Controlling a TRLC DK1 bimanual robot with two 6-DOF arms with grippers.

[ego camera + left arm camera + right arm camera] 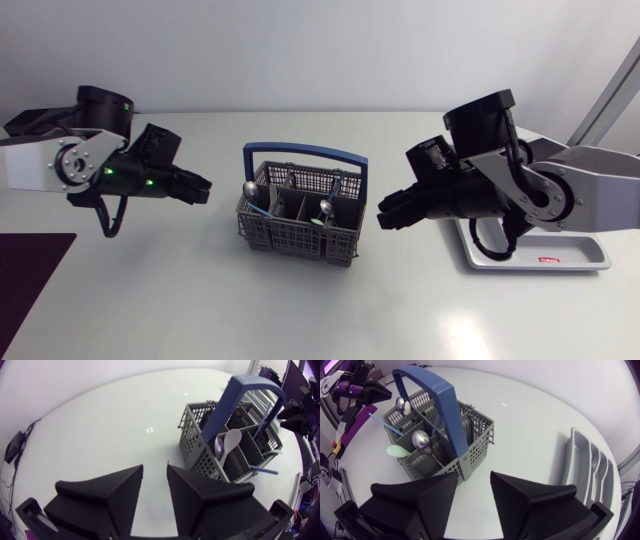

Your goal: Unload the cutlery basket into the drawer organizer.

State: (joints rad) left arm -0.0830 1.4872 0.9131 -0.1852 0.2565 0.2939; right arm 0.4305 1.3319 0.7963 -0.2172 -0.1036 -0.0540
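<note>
**Two empty end effectors flank a loaded basket**

Both of my end effectors hang over the white worktop [200, 310] with nothing in them. My left end effector [155, 472] has its fingers parted by a narrow gap, and the cutlery basket [225, 445] stands ahead of it, not touching. My right end effector [474, 482] is parted about as little, with the basket just ahead of it.

The basket is grey with a blue handle [305, 155] arched over it. It stands upright between my two arms. Its compartments hold a metal spoon [421, 441], a white spoon [231, 440], a pale green spoon [396, 450] and a thin blue-handled piece [385, 424].

The drawer organizer [592, 467] lies partly under my right arm, well apart from the basket.
</note>
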